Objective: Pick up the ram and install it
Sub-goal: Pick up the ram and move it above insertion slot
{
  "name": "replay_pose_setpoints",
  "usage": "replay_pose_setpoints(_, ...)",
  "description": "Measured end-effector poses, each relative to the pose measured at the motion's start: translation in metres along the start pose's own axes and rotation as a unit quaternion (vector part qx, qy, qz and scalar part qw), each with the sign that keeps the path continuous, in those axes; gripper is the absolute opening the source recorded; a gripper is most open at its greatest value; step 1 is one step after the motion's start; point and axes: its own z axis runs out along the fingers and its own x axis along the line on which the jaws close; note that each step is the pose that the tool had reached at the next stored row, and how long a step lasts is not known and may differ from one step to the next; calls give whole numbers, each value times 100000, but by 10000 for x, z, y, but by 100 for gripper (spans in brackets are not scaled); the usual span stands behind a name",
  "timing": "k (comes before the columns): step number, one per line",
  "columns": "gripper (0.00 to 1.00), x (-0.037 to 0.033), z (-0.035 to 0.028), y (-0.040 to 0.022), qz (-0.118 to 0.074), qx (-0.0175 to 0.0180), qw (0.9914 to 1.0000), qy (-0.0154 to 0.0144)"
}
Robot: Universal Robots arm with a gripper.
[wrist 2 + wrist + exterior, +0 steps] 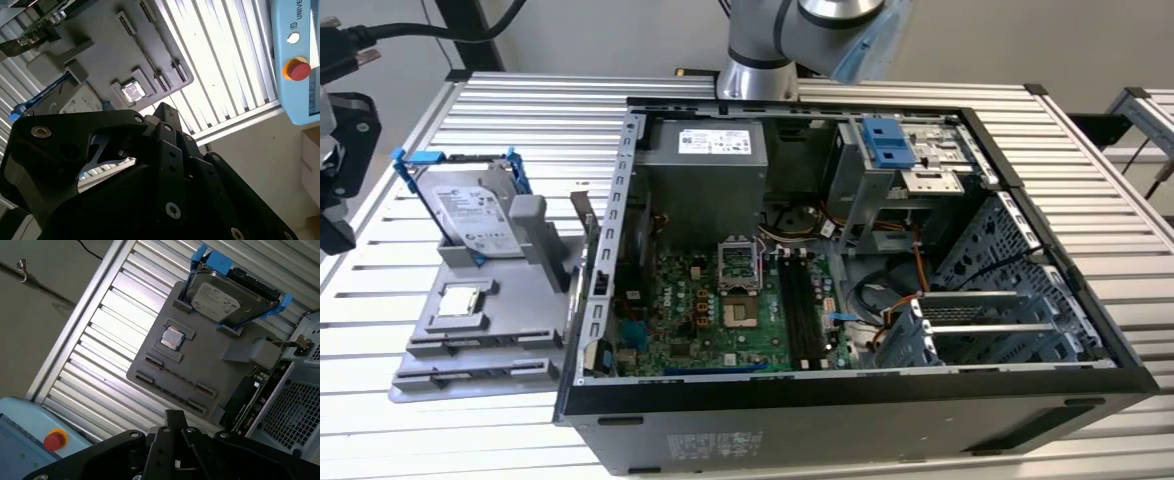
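Note:
The ram [248,397] is a thin dark circuit-board stick standing on edge in the grey holder [210,370], on the side away from the hard drive. In the exterior view the ram [583,225] sits at the front of the holder. My gripper [175,437] hangs above the slatted table, well short of the holder and apart from the ram. In the exterior view the gripper [336,170] is a black shape at the far left edge. The green motherboard [720,300] lies in the case with long black slots [803,310].
A silver hard drive in a blue frame [467,205] leans upright at the holder's back, and a square silver chip [463,300] lies in its middle. The black computer case [854,400] fills the exterior view's right. A pendant with a red button [55,439] sits off the table edge.

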Motion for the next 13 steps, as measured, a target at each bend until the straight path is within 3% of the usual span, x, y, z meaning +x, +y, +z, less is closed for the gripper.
replay_pose_setpoints(4,0,0,-1,0,-3670,-38,99932,188)
replay_pose_setpoints(7,0,0,0,0,-6390,-66,99795,318)
replay_pose_setpoints(10,0,0,0,0,-9130,-96,99581,454)
replay_pose_setpoints(13,0,0,0,0,-11855,-124,99293,591)
